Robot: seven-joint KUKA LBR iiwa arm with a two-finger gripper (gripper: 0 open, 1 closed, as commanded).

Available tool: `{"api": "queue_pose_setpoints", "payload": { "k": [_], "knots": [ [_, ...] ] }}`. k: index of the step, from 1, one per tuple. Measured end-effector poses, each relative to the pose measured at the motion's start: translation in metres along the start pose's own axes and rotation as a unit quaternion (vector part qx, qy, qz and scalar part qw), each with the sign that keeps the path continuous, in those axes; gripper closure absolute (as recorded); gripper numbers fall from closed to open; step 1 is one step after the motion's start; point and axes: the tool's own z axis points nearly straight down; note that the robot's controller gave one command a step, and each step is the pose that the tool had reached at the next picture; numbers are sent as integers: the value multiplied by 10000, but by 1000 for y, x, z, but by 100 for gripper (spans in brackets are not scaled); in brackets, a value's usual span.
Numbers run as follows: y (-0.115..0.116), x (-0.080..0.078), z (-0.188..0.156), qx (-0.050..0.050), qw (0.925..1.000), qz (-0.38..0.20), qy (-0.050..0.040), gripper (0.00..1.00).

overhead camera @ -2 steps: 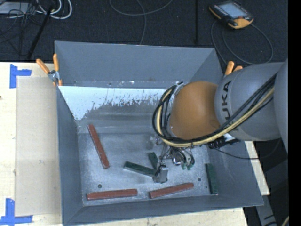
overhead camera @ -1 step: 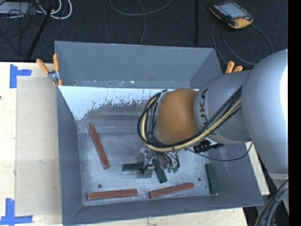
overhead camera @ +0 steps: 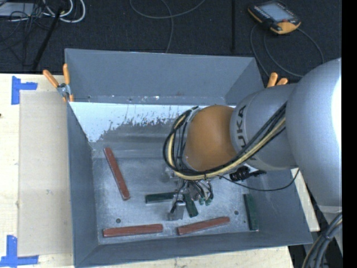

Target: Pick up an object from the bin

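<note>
**Hand low over a dark green bar near the middle of the bin floor**

The hand [overhead camera: 187, 201] hangs low over the floor of the grey metal bin [overhead camera: 81, 194], a little right of the floor's middle and toward the near wall. It sits beneath the arm's rounded orange cover [overhead camera: 209, 138] and a bundle of black and yellow cables [overhead camera: 174, 149]. These hide much of it, so I cannot tell whether it is open or closed.

The thing nearest the hand is a dark green flat bar [overhead camera: 159, 197], lying flat and almost level across the view, just to the hand's left. Its right end runs up to the hand; whether the two touch cannot be told. A short dark green piece [overhead camera: 192, 208] shows directly under the hand, tilted, with its upper part covered.

Three reddish-brown flat bars lie around. The slanted brown bar [overhead camera: 117, 173] lies well apart on the left of the floor, leaning from upper left to lower right. The near-left brown bar [overhead camera: 133, 230] lies along the near wall. The near-right brown bar [overhead camera: 203, 225] lies just below the hand, rising slightly to the right. The last two lie almost end to end, with a small gap between them. An upright dark green bar [overhead camera: 250, 211] lies by the right wall, apart from the hand.

The dark green flat bar lies on bare floor, apart from every brown bar.
</note>
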Motion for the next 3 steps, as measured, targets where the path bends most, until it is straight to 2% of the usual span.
{"api": "queue_pose_setpoints", "payload": {
  "k": [1,3],
  "knots": [
    [0,0,-1,-1,10000,13,-8,100],
    [0,0,-1,-2,10000,23,-8,100]
  ]
}}
